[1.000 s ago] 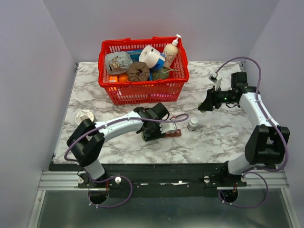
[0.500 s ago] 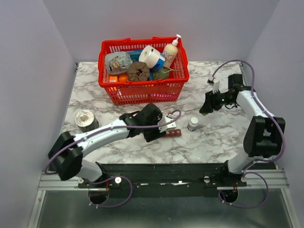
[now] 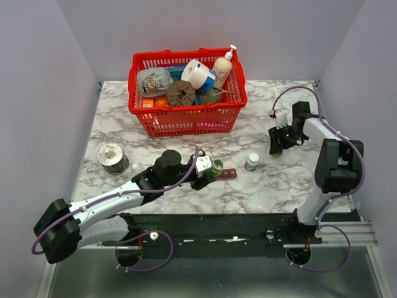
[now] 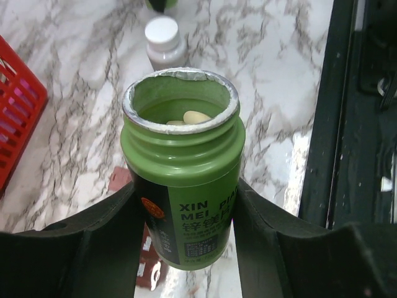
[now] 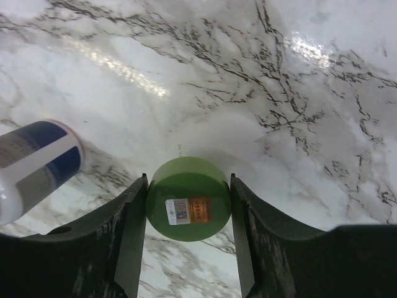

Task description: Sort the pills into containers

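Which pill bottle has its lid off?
The green bottle in the left hand: its mouth is open, with pills showing inside. The small bottle on the table has its white cap on.

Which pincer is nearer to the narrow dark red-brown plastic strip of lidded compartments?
Left. The left pincer, holding an open green plastic bottle, is directly beside the strip. The right pincer, gripping a round green cap, is far off to the right.

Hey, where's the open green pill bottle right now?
The green bottle is front-centre in the top view, clamped in the left gripper, just left of the red-brown containers strip, with the white-capped bottle further right.
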Available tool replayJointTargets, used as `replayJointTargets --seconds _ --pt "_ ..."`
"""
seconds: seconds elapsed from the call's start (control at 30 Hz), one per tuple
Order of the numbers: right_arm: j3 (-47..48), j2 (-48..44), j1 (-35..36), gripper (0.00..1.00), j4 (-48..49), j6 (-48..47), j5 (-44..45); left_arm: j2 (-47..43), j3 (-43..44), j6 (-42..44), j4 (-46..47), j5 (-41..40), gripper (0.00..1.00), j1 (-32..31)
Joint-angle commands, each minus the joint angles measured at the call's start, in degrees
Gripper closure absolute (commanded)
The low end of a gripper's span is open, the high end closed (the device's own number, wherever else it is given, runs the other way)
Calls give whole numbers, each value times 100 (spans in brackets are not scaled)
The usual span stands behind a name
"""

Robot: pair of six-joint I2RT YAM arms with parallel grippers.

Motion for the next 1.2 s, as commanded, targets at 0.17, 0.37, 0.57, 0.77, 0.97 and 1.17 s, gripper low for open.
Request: replayJointTargets --seconds 0.17,0.37,0.57,0.77,0.97,1.17 --pt "-44 345 -49 49 99 -93 787 -378 -568 -839 2516 324 100 -2" --pt "-62 -234 -49 20 19 -277 550 -404 -525 -1023 2685 403 100 -2" --pt "34 -1357 -49 0 -155 -681 -327 -351 -243 -1095 2289 657 100 -2" --pt "379 -2651 -14 0 -504 -1677 -4489 -185 169 -1429 2105 1193 100 24" --pt "797 -2750 1605 4 -2409 -4074 -6238 18 556 -1648 1762 1493 100 68" --pt "1003 -2784 2516 4 -1927 -3663 -5657 62 688 -1649 1481 1467 100 68"
